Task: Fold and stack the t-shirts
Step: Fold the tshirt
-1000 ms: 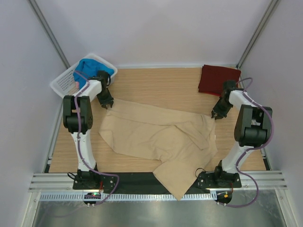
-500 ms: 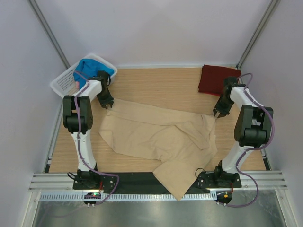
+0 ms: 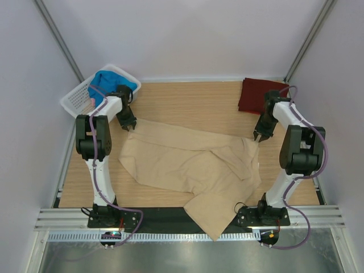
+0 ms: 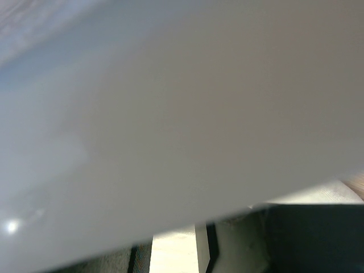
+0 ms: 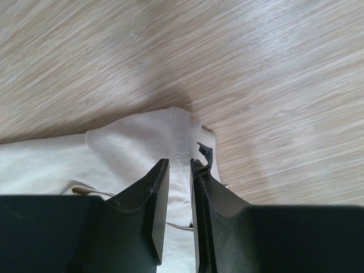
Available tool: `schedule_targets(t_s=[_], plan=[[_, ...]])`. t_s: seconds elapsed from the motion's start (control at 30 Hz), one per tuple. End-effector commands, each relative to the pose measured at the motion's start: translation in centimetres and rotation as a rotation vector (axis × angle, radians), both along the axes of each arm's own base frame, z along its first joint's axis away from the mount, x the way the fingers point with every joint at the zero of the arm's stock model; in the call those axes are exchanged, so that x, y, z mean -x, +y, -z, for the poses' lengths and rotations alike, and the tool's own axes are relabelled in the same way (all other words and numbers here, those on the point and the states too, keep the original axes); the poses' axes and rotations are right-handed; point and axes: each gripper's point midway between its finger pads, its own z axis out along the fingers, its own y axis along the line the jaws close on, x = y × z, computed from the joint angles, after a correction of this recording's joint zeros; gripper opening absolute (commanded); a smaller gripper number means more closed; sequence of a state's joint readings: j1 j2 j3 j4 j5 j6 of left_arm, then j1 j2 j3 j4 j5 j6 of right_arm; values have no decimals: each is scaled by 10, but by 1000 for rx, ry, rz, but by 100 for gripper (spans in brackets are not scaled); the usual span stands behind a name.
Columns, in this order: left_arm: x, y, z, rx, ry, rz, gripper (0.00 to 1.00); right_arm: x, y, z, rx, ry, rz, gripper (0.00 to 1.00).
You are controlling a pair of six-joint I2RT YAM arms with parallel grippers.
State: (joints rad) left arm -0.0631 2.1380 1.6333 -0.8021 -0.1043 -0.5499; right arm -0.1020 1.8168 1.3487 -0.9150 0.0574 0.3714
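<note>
Both arms are out at the far edge of the tan t-shirt (image 3: 193, 165), which sprawls rumpled across the middle of the desk (image 3: 193, 105), one end spilling over the near edge. The right tool (image 5: 179, 165) sits on the shirt's far right corner, jaws part open with the cloth lying below them. That is not yet a pinch on the hem. The left tool (image 3: 129, 126) is at the far left corner of the shirt. Its own camera is smothered in a pale blur, so whether it has a grip cannot be told.

To do this step well, both corners should rise level and pull apart evenly, drawing the wrinkles out before any fold. The maroon t-shirt (image 3: 259, 94) waits folded at the far right corner.
</note>
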Motion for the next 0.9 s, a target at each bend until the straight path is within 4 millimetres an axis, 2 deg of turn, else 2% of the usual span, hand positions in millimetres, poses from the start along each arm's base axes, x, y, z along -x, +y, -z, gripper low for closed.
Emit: schedule_targets(t_s=[0.0,0.2,0.53,0.77,0.87], plan=[[45,1,29,1,198,29,32,-5,10,-1,-9,6,-36,28],[47,4,30,-14,206,24,32,1,2,7,34,36,-38,28],[48,6,31,-23,216,18,34,6,-7,7,83,60,-44,26],[49,5,33,-20,227,18,34,5,-9,8,93,60,-28,17],[50,6,34,-24,229,19,34,6,-15,2,125,55,-11,7]])
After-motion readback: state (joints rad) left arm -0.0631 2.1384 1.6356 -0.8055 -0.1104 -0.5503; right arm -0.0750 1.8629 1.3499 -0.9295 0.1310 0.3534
